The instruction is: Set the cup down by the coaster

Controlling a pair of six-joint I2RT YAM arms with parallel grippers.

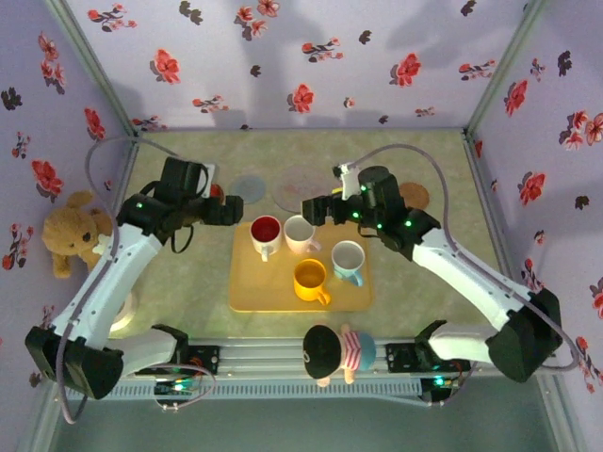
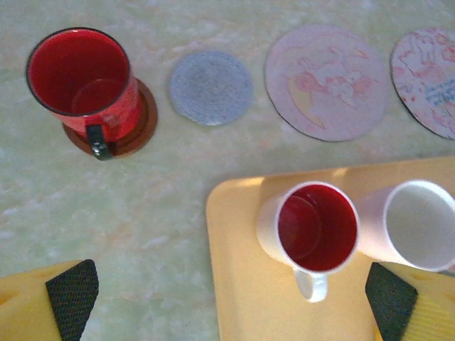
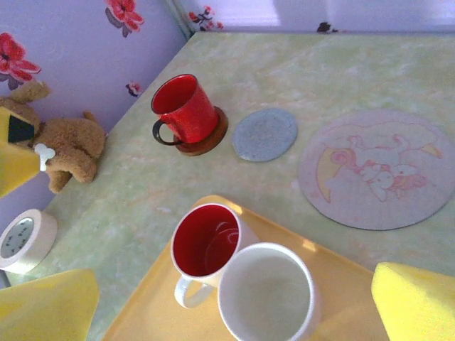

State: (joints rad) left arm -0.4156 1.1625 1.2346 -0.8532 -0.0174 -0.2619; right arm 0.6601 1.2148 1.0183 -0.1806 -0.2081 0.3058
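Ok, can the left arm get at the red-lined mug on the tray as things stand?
Probably yes: the open left gripper hangs high up and to the left of the red-lined mug, with nothing covering it. The white mug tight beside it may crowd one finger.

We can read no words or numbers anywhere. The pink coaster (image 2: pixel 426 82) at the right edge of the left wrist view carries a few lines of dark blue print, but they are too blurred for us to make out.

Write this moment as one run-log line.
red black-handled mug: on round brown coaster | left gripper: open, empty | right gripper: open, empty | yellow tray: four mugs
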